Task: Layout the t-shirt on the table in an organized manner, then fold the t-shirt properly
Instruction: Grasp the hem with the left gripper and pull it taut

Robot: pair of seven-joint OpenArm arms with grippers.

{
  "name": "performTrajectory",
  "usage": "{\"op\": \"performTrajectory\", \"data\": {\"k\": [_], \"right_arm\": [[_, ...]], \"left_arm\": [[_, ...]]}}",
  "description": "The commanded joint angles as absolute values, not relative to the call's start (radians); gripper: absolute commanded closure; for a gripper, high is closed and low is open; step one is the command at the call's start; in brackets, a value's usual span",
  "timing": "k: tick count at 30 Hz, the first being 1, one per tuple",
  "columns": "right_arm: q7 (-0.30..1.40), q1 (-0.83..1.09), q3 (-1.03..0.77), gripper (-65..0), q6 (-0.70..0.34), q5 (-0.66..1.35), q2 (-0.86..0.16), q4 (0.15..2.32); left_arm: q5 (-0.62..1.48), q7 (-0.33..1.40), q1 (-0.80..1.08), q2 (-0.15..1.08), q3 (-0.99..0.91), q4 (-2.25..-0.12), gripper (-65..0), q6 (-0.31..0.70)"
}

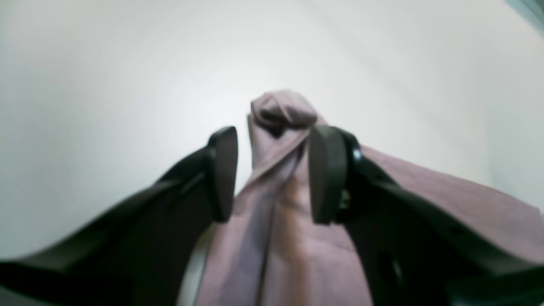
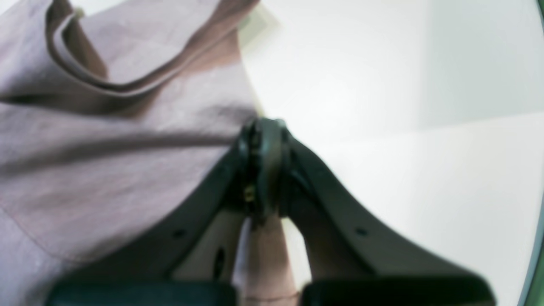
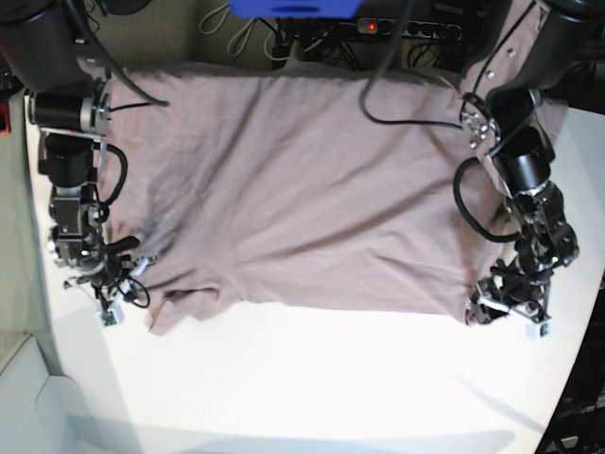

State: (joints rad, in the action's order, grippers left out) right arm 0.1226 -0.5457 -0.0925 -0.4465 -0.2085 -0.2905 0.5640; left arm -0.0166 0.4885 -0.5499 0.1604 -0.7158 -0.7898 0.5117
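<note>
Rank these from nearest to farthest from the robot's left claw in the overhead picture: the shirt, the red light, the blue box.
From the left gripper:
1. T-shirt, right beside it on the table.
2. Red light, far back.
3. Blue box, back edge, slightly farther over.

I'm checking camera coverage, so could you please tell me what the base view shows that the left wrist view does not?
Only the base view shows the whole t-shirt spread across the table, both arms, the right gripper at the shirt's edge, and cables beyond the table.

Only the left wrist view shows the left gripper close up, its jaws parted around a bunched fold of fabric.

Both show the mauve-pink shirt, the white table and the left gripper at the cloth's edge.
</note>
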Motion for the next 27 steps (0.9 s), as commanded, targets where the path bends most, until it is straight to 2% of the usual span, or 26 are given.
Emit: {"op": "performTrajectory", "data": {"k": [1,8,14,17,21,22,27], "right_arm": [[0.179,-0.541,-0.09,0.0,-0.455,-0.234,-0.294,0.562],[0.177,-0.536,-0.09,0.0,-0.456,-0.234,-0.283,0.562],[0.177,-0.536,-0.088,0.0,-0.456,-0.234,-0.286,0.562],[0.177,-0.536,-0.088,0.0,-0.456,-0.234,-0.286,0.562],[0.176,-0.536,-0.088,0.0,-0.456,-0.236,-0.288,0.562],[0.176,-0.536,-0.088,0.0,-0.456,-0.236,-0.288,0.562],[0.176,-0.536,-0.088,0.0,-0.456,-0.236,-0.291,0.562]], "left_arm": [[-0.002,0.437,-0.599,0.171,-0.699,-0.785,-27.1,0.507],[-0.002,0.3,-0.631,0.183,-0.63,-0.588,-26.8,0.506],[-0.005,0.236,-0.633,0.183,-0.63,-0.53,-26.3,0.506],[-0.005,0.236,-0.633,0.185,-0.63,-0.532,-19.4,0.506],[-0.005,0.234,-0.633,0.211,-0.63,-0.532,-2.1,0.506],[-0.005,0.229,-0.633,0.213,-0.63,-0.532,0.0,0.506],[-0.001,0.229,-0.633,0.249,-0.634,-0.53,-0.1,0.506]]}}
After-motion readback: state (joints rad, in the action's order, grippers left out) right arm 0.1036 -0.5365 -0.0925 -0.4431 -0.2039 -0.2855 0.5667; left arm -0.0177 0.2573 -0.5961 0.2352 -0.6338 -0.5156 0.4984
